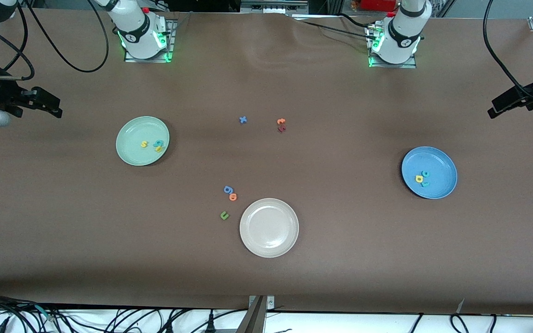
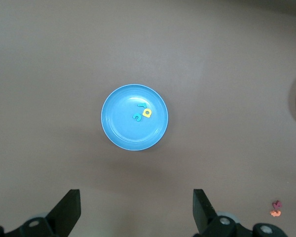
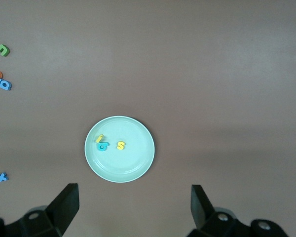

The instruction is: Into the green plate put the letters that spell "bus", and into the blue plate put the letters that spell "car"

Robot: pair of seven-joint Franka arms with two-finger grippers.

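Observation:
The green plate point(image 1: 130, 152) point(image 3: 133, 165) lies toward the right arm's end of the table. A yellow s point(image 1: 144, 144) point(image 3: 120, 145), a teal b point(image 1: 158, 143) point(image 3: 102, 146) and a yellow u point(image 1: 158, 149) point(image 3: 98, 138) are in it. In the blue plate point(image 1: 442, 162) point(image 2: 119, 126), toward the left arm's end, lie a teal c point(image 1: 425, 174) point(image 2: 136, 117), a yellow a point(image 1: 418, 178) point(image 2: 147, 113) and a thin teal r point(image 1: 425, 184) point(image 2: 142, 104). My right gripper point(image 1: 54, 105) point(image 3: 133, 210) hangs open and empty high over bare table beside the green plate. The left gripper point(image 1: 495, 107) point(image 2: 136, 212) is open and empty high over the table beside the blue plate.
A beige-white plate point(image 1: 269, 227) holding nothing sits mid-table, nearest the front camera. Beside it lie a blue g point(image 1: 228, 189), an orange e point(image 1: 233, 197) and a green u point(image 1: 224, 215). Farther from the camera are a blue x point(image 1: 243, 120), an orange t point(image 1: 281, 121) and a dark red letter point(image 1: 281, 129).

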